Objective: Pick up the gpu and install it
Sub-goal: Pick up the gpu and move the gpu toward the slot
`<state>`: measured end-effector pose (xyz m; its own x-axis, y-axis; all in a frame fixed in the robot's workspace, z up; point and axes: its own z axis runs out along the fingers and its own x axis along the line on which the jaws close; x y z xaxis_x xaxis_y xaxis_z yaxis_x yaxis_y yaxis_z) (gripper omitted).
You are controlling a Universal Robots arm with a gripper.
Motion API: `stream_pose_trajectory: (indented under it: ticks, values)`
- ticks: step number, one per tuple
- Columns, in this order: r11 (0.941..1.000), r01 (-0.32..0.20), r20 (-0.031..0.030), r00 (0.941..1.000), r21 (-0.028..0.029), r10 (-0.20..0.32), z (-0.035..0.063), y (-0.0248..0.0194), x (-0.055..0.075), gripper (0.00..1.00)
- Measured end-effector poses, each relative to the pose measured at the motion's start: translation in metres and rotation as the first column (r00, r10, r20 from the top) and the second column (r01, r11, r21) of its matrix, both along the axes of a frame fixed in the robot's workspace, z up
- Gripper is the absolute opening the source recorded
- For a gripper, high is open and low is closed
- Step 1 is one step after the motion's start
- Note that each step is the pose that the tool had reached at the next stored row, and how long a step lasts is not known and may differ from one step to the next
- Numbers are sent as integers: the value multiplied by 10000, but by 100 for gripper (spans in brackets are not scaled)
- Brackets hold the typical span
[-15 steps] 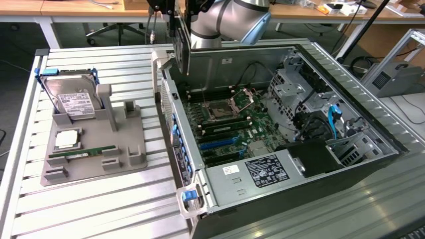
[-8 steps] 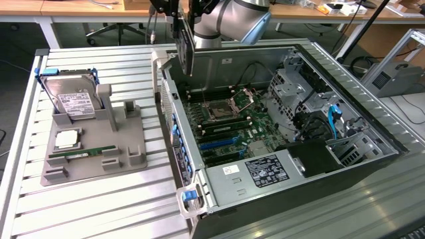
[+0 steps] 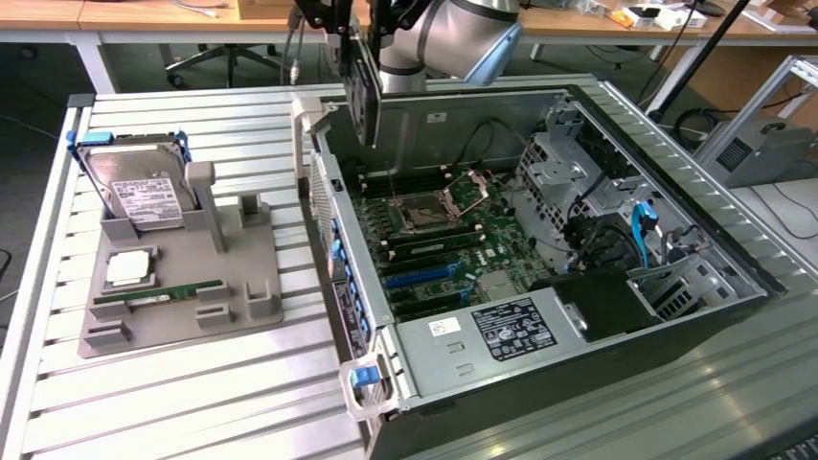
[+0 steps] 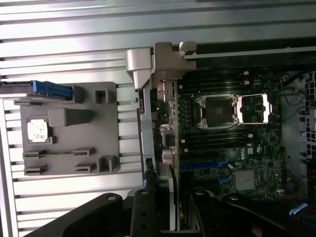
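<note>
Scanning left to right: the tray (image 3: 179, 316) on the left carries the hard drive (image 3: 134, 187) at its far end and the memory stick (image 3: 160, 295) nearer.

Right of it, the gpu (image 3: 363, 96) is off the tray. It hangs upright in the air, edge toward the exterior camera, over the far-left corner of the case (image 3: 326, 206). The gripper (image 4: 173, 215) is pinching it by its upper end, jaws pressed on the two flat faces. The wrist view has the card edge-on as a thin silvery strip between the fingers.

My read on handling: the card is light, stiff and thin, so weight isn't your problem, but twist and knocks are. It's fragile, so you should grip bare board near an edge, not components or the contact edge. Smooth faces could slip in a light pinch.

Further right, the motherboard (image 3: 435, 230) lies open, with the blue slots (image 3: 416, 278) at its near side, well apart from the card.
</note>
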<state>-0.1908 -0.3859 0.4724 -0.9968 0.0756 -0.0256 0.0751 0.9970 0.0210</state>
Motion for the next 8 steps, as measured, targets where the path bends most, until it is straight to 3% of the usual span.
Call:
stream_pose_trajectory:
  ticks: [8]
  values:
    - [10000, 0, 0, 10000, -3, 0, -36, 0, 66, 30]
